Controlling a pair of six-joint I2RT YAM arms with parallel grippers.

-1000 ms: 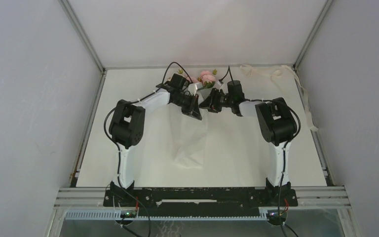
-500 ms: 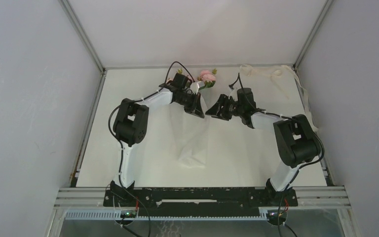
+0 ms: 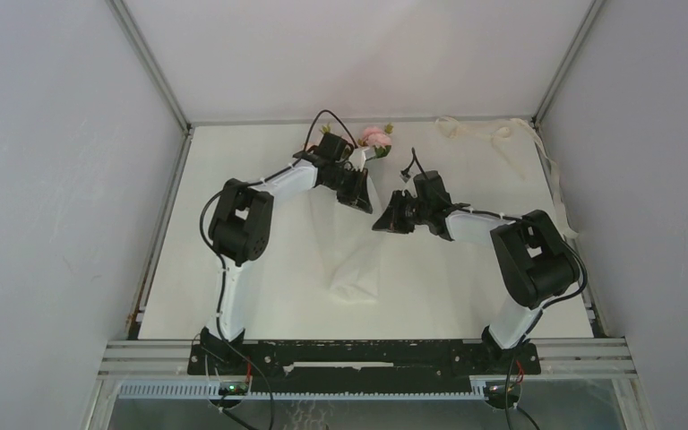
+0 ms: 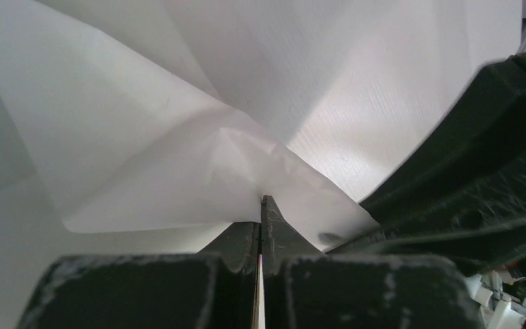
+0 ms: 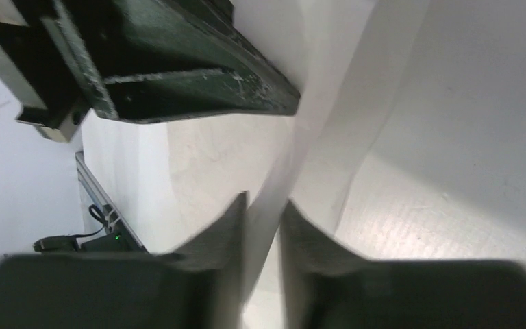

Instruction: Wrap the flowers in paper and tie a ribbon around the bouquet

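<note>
Left pincer [image 4: 261, 205] clamped shut on paper [image 4: 144, 151] fold, mid-surface. Right pincer [image 5: 264, 205] narrowly parted astride paper edge; cannot tell if gripping. Risk: opposing pulls tear paper, or flowers [image 3: 375, 139] near far edge slip out.

Box-like enclosure seen from above. Cream-white bench [image 3: 448, 287] fills the middle of the frame, matte, evenly lit, with only soft shadows. The walls are plain pale grey: left wall [image 3: 54, 179], right wall [image 3: 654, 179], and back wall [image 3: 358, 54] at the top, brighter than the sides. Silver metal struts run diagonally at upper left [image 3: 148, 63] and upper right [image 3: 571, 63]. An aluminium rail [image 3: 591, 360] crosses the bottom along the bench's near edge, with a white slotted duct [image 3: 367, 391] just below it.
</note>
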